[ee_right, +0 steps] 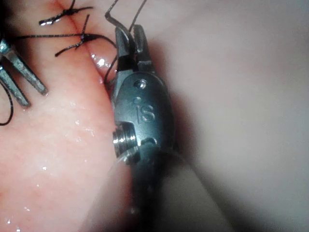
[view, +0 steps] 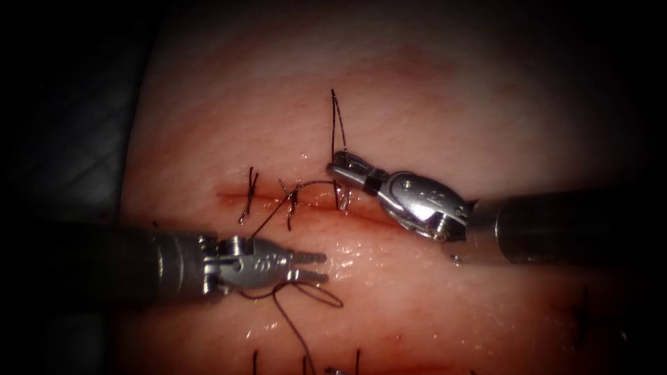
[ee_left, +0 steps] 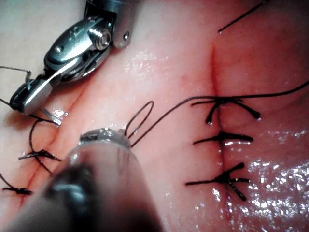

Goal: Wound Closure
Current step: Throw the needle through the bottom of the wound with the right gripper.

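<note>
The cut (view: pixel 306 201) runs as a red horizontal line across the middle of the endoscope frame, on the tissue (view: pixel 417 104). Two tied stitches (view: pixel 248 194) cross it left of centre, their cut ends sticking up and down. A third pass of thread (view: pixel 309 185) arcs from the second stitch toward the right, where it goes into the tissue near a small glinting sliver (view: pixel 344 200) at the cut's upper edge; I cannot tell whether that sliver is the needle.

The right hand (view: pixel 339 161) reaches in from the right of the frame and sits just above the cut, right of centre. Its jaws are slightly parted, with the thread between them: two strands rise from the tips to a narrow peak in the upper middle of the frame. The right wrist view shows the same hand (ee_right: pixel 131 36) slightly open around a thread (ee_right: pixel 126 14) that bends away from its tips.

The left hand (view: pixel 313 267) comes in from the lower left, below the cut. Its jaws are slightly parted and pointing right, and they hold nothing. A loose loop of thread (view: pixel 316 292) lies on the tissue just under it, trailing toward the bottom edge, and one strand runs from the second stitch down-left behind its wrist.

In the left wrist view a second cut (ee_left: pixel 216 72) carries three tied stitches (ee_left: pixel 223 139), and wet glints cover the tissue (ee_left: pixel 159 63) nearby.
</note>
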